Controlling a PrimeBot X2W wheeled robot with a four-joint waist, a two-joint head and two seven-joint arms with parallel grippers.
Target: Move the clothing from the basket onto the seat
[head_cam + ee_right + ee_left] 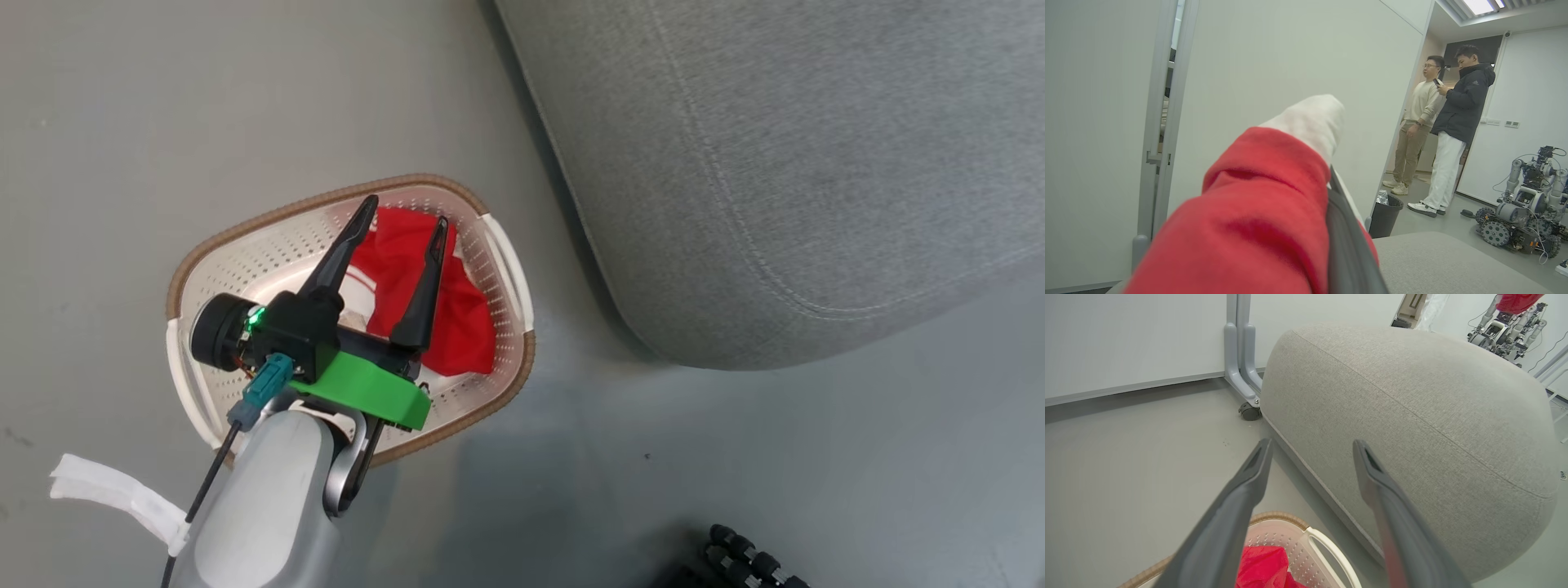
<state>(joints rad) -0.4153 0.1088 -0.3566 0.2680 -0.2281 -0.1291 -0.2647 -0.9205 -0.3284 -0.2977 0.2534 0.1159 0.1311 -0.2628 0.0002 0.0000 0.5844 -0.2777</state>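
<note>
The cream basket [245, 261] with its brown rim stands on the floor left of the grey seat [775, 163]. One red garment [457, 318] lies crumpled in the basket's right half. My left gripper [406, 211] hangs open just above it, fingers spread with nothing between them. The left wrist view looks past the open left gripper [1312, 444] at the seat [1412, 416], with the basket [1290, 535] and red garment [1261, 563] below. In the right wrist view a second red garment [1257, 212] with a white panel covers my right gripper [1327, 179], which is shut on it; one dark finger [1347, 245] shows, above the seat [1445, 261].
Two persons [1437, 122] stand in a doorway beyond the seat, beside a black bin [1386, 216] and a wheeled robot [1519, 212]. A partition foot with a caster [1249, 410] sits at the seat's far end. A black ribbed object [751, 559] lies near the bottom edge.
</note>
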